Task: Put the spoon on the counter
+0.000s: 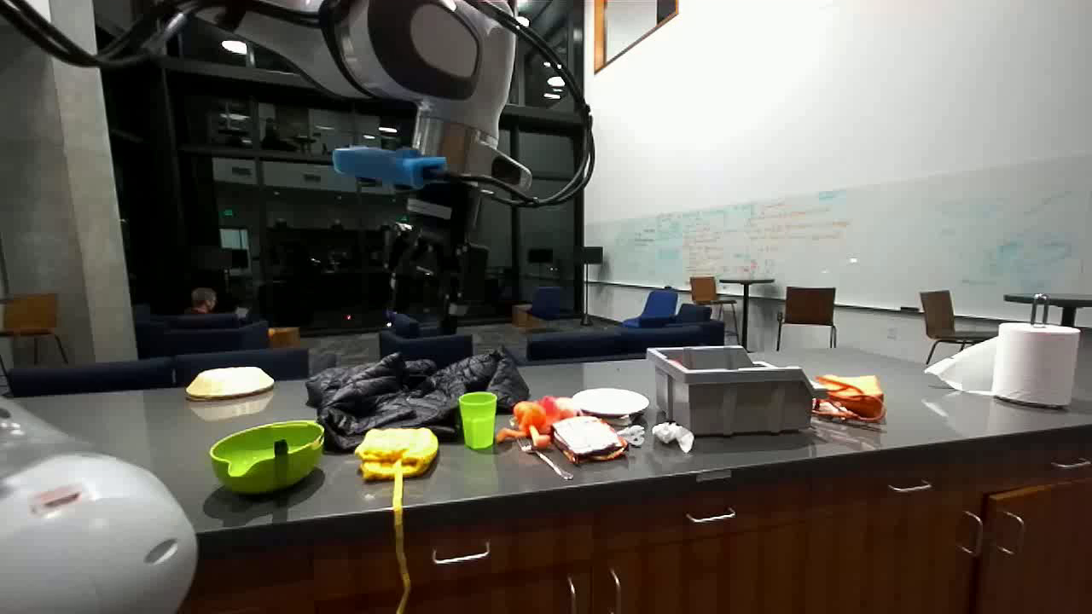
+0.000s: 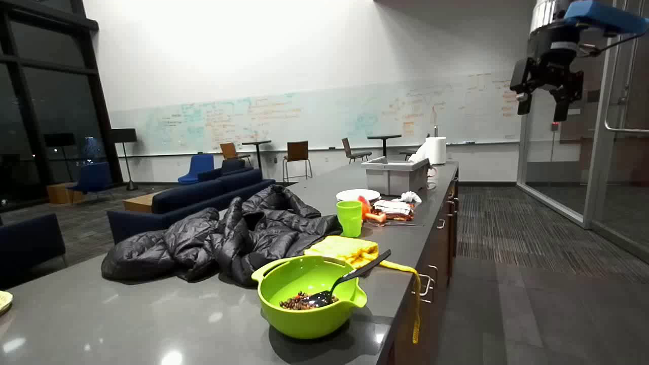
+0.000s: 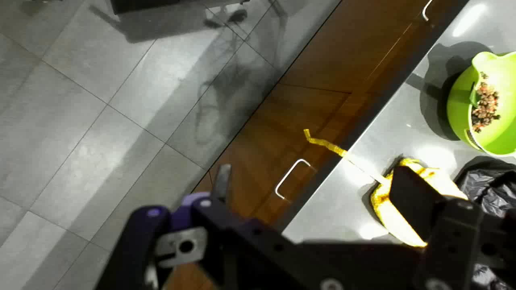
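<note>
A black spoon (image 2: 360, 268) leans in a lime green bowl (image 2: 304, 324). Its head rests in small brown bits, and its handle sticks out over the rim. In an exterior view only a short dark piece of the spoon (image 1: 281, 448) shows at the bowl (image 1: 247, 465). The wrist view shows the bowl (image 3: 459, 104) at the right edge, with the spoon hard to make out. The bowl stands on the dark grey counter (image 2: 177, 314). My gripper (image 1: 422, 317) is open and empty, high above the counter's front edge. Its fingers (image 3: 312, 177) spread wide in the wrist view, away from the bowl.
A yellow cloth (image 1: 399, 450) with a strap over the edge lies beside the bowl. Behind are a black jacket (image 2: 203, 243) and a green cup (image 1: 478, 418). Farther along are a fork (image 1: 550, 460), plate (image 1: 610, 401), grey bin (image 1: 734, 401) and paper roll (image 1: 1036, 362).
</note>
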Controlling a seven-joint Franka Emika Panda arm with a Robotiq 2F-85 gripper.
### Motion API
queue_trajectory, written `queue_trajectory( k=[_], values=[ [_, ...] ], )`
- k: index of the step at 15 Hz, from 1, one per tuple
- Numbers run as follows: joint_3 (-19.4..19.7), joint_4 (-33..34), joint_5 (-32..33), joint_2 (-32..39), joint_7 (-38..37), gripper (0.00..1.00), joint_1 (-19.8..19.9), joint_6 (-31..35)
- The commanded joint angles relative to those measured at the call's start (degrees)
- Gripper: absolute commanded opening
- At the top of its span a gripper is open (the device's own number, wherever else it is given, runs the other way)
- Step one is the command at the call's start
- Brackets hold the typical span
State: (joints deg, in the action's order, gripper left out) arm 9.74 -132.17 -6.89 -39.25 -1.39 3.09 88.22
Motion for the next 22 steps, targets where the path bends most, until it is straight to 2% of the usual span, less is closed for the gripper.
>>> queue_trajectory(
  k=[1,14,18,22],
  values=[
    [-1.01,0.25,-0.6,0.23,0.74,1.0,1.49,-0.25],
    [-0.97,0.42,-0.7,0.85,0.63,1.0,1.46,-0.21],
    [1.88,-0.53,-9.2,2.88,4.83,1.0,-0.34,-5.27],
    [3.21,-4.56,-16.1,3.63,10.95,1.0,0.1,-8.52]
  ],
)
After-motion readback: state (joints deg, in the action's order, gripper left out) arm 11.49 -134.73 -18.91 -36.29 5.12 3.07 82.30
